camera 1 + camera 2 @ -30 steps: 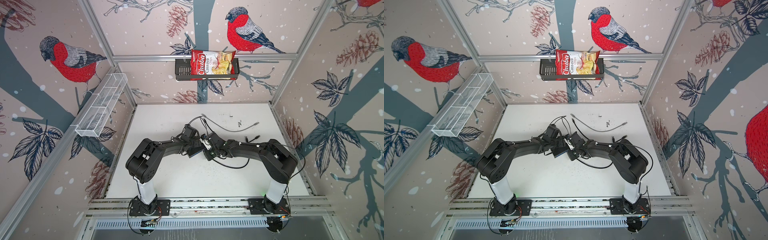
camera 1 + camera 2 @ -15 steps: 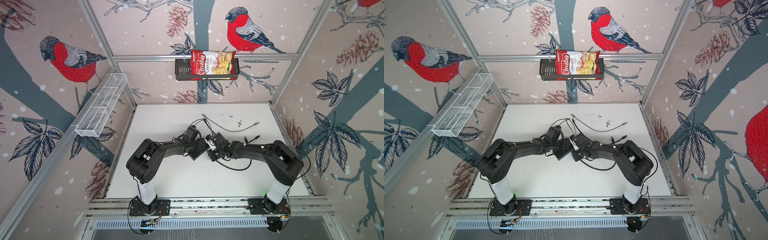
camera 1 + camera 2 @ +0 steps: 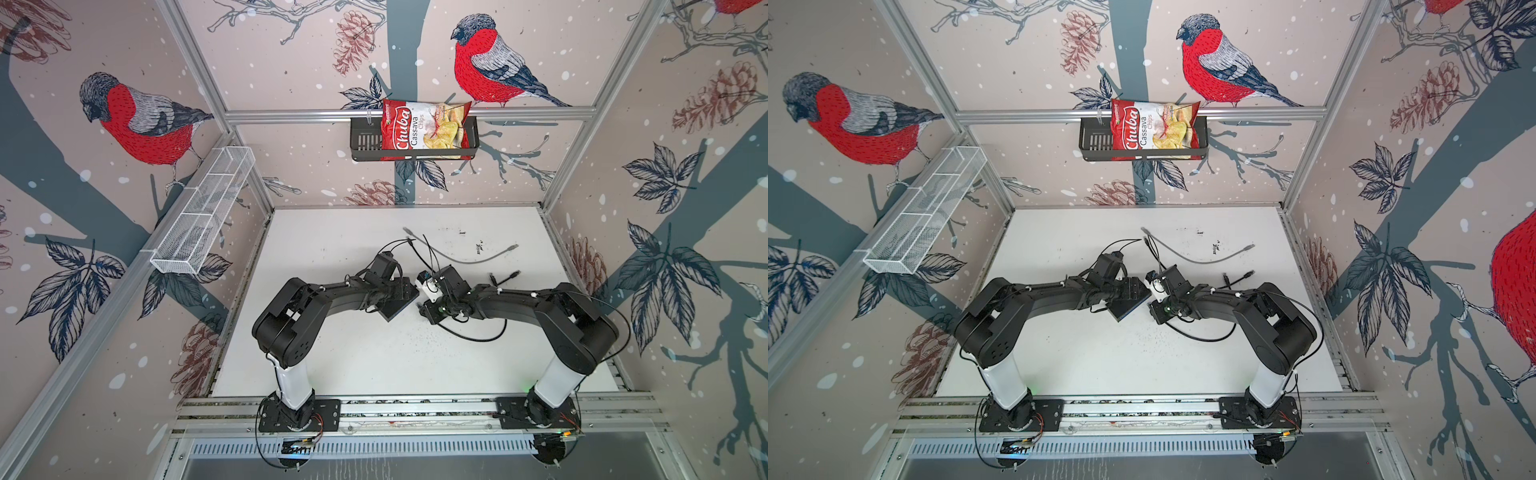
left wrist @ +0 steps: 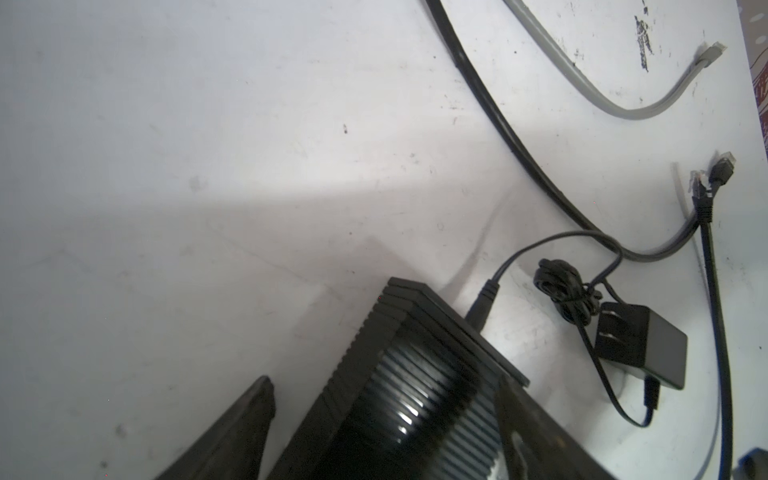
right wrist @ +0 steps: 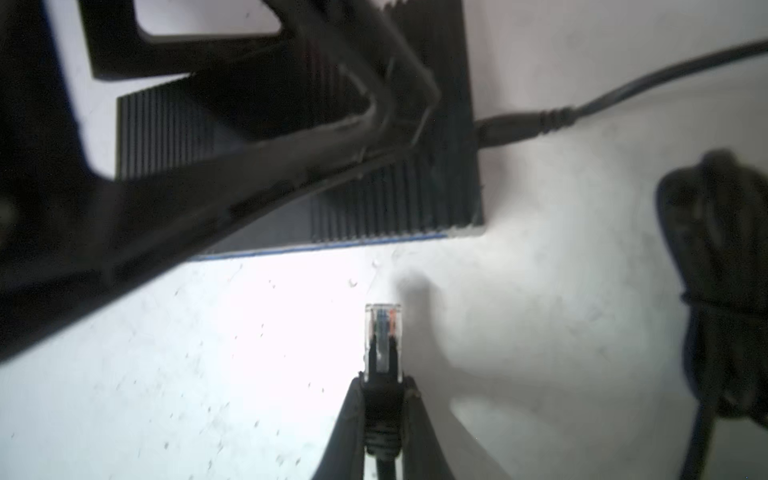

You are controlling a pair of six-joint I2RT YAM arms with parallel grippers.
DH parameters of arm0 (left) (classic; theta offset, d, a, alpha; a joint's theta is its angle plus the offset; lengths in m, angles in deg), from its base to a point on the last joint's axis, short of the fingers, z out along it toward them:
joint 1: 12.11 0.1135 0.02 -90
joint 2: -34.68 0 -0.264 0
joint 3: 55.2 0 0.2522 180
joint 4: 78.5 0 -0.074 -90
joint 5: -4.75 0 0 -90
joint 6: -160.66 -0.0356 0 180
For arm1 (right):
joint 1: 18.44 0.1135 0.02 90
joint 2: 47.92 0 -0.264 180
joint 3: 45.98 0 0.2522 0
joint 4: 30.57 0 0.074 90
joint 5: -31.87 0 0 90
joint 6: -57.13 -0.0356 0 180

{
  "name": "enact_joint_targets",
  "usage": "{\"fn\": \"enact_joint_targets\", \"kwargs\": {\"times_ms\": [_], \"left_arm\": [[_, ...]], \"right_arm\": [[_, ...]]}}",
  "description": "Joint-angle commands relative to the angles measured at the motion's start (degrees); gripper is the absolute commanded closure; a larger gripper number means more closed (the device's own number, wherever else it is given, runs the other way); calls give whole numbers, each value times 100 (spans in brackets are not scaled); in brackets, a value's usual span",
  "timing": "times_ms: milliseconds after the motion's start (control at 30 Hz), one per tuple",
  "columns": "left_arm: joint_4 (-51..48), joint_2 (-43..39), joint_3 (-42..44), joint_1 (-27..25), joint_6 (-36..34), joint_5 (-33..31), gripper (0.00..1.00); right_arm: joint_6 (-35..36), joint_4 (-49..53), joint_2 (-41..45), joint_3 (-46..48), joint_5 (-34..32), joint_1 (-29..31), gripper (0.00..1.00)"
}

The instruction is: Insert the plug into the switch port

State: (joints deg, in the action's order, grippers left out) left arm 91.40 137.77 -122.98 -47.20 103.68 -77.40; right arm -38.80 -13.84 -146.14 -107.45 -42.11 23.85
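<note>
A: Why is the left gripper (image 4: 384, 386) parked over the switch (image 4: 415, 395) like that?
B: To steady it, I'd say. The switch is a light ribbed black box lying on the tabletop (image 5: 187, 395), and a plug pushed against its edge would simply shove it away unless something braces it. The power lead (image 5: 519, 124) is already seated in a neighbouring side.
A: And the plug (image 5: 383, 328)?
B: It sticks out ahead of the right gripper (image 5: 383, 395), clear tip forward, aimed at the switch's near edge but apart from it, with bare tabletop between. It is held by its black boot, leaving the clear head free to enter a socket.
A: Can you see the switch port?
B: No. From the right wrist view that edge is only a thin strip, and the left arm covers part of it; I take the port to be along there.
A: The jaws, then?
B: The right jaws are clenched nearly together on the boot of the plug. The left jaws stand spread wide, one finger on either side of the switch. In the left wrist view a sliver of tabletop shows between one finger (image 4: 237, 432) and the box, while the other overlaps it, so whether they pinch the switch or merely bracket it I cannot tell
</note>
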Motion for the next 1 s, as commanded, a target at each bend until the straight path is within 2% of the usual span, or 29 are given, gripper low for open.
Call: {"fn": "enact_joint_targets", "kwargs": {"times_ms": [0, 167, 500, 700, 967], "left_arm": [[-563, -89, -55, 11, -13, 212, 17], [-623, -291, -181, 25, -119, 191, 17], [-638, -596, -174, 64, -260, 155, 16], [-753, -785, -68, 171, -292, 21, 16], [-813, -635, -8, 680, -363, 52, 16]], "right_arm": [[237, -161, 114, 150, 576, -100, 100], [375, -419, 384, 400, 1043, -264, 100], [625, -964, 1205, 982, 877, -247, 99], [811, -1223, 1630, 1248, -21, -10, 99], [1002, -242, 948, 465, -796, 89, 99]]}}
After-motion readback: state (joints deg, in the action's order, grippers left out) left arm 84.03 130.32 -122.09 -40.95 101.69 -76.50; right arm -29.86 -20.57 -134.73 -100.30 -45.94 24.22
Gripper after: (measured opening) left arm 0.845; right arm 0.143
